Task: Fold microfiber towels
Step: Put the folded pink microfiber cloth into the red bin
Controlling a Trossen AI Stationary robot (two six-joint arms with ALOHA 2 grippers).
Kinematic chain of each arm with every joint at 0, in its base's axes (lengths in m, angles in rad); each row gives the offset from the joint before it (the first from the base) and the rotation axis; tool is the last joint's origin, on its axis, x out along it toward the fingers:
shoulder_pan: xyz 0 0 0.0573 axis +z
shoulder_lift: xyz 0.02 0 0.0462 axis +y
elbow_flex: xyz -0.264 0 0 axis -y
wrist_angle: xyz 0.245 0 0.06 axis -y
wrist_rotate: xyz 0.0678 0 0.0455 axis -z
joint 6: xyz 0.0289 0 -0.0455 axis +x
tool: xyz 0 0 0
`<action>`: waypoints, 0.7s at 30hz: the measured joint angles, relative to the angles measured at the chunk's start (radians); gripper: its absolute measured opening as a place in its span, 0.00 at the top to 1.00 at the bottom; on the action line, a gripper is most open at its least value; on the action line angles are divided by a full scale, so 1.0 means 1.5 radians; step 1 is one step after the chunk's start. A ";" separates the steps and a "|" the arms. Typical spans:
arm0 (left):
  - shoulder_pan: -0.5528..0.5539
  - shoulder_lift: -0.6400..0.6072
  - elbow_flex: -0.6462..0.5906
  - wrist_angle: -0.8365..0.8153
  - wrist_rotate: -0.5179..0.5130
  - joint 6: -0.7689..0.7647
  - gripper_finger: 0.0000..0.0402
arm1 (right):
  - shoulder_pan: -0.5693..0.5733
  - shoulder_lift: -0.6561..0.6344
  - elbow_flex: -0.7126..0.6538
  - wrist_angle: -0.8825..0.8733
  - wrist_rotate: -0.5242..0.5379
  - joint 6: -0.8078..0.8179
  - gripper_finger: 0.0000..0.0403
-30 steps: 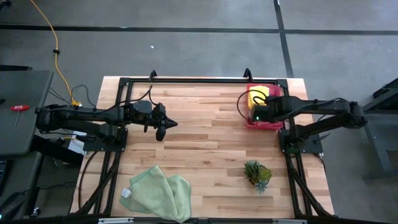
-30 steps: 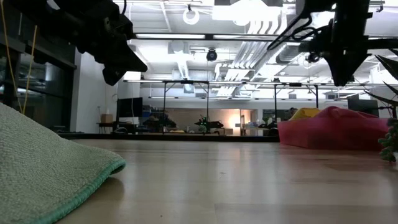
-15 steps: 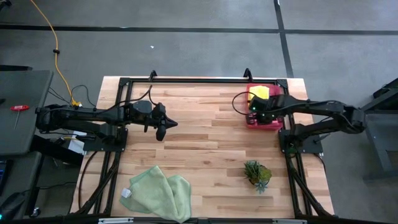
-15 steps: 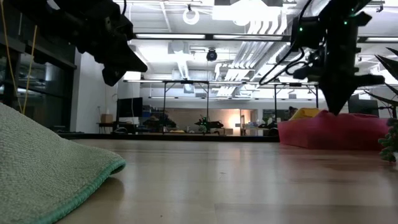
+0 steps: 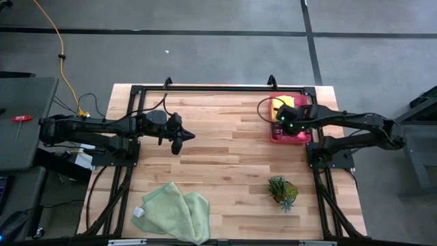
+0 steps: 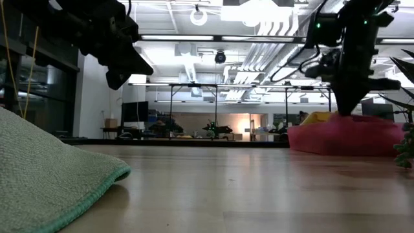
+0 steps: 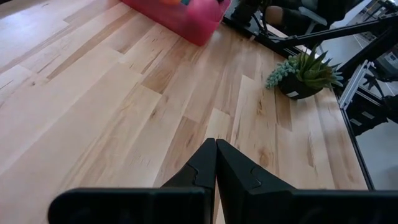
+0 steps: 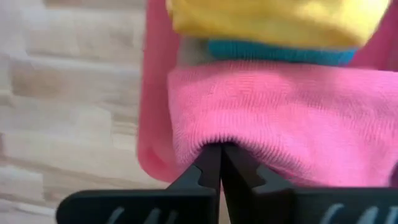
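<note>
The right gripper (image 8: 219, 163) was pinching the pink towel (image 8: 273, 112) in the tray (image 5: 280, 134) at the far right (yellow (image 8: 273, 22) and teal (image 8: 273, 51) beside it). The left gripper (image 7: 216, 163) hovered pressed together mid-left. A green towel lay near left.

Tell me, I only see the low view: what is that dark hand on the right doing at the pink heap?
Observer: Its wrist view shows the right hand shut on the folded edge of a pink towel.
Operator: Only one towel there?
Observer: No. A teal towel and a yellow towel lie beyond it in a pink tray.
Operator: And the green cloth beside me?
Observer: From above, it is one pale green towel, crumpled at the table edge, apart from the shut left hand.
</note>
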 joint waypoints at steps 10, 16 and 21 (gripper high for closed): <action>0.000 0.000 0.000 0.000 -0.006 0.000 1.00 | 0.002 0.032 -0.033 0.024 -0.049 -0.012 1.00; 0.000 0.000 0.000 0.000 -0.006 -0.002 1.00 | 0.001 0.024 -0.014 0.001 -0.070 -0.055 1.00; 0.000 0.000 0.000 0.000 -0.007 -0.002 1.00 | -0.012 -0.006 0.036 -0.046 -0.123 -0.127 1.00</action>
